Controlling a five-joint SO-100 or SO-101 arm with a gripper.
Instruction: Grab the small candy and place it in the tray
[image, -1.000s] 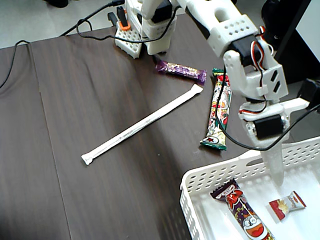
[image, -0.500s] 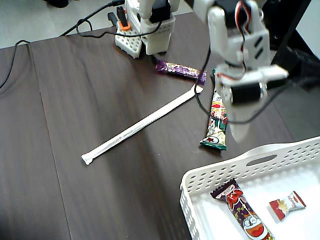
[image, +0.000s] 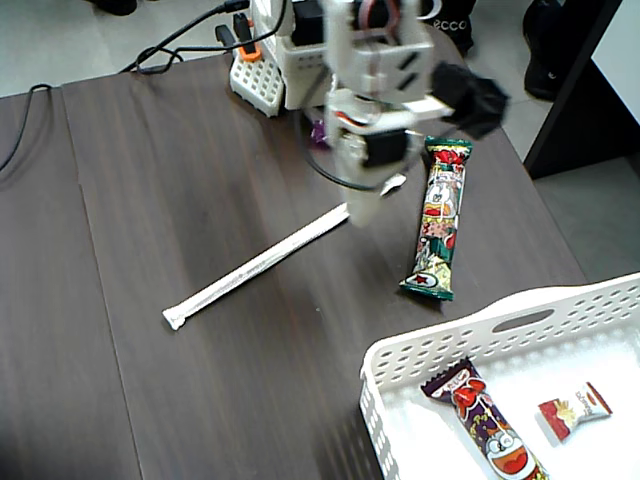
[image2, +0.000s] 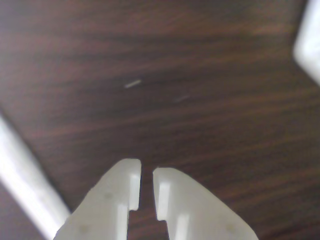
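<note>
The small candy (image: 575, 408), a short white packet with red ends, lies inside the white perforated tray (image: 440, 345) at the bottom right of the fixed view. My gripper (image: 363, 213) hangs over the dark table near its far middle, well away from the tray, pointing down. In the wrist view my gripper (image2: 146, 167) has its jaws almost together with only a thin slit, and nothing is between them. Bare wood lies under it. The candy is out of the wrist view, but a corner of the tray shows at its upper right edge.
A long cartoon-printed bar (image: 440, 220) lies on the table right of the gripper; another (image: 487, 423) lies in the tray. A long thin white paper-wrapped stick (image: 260, 262) (image2: 20, 175) lies left of the gripper. A small purple candy (image: 318, 131) sits by the arm's base.
</note>
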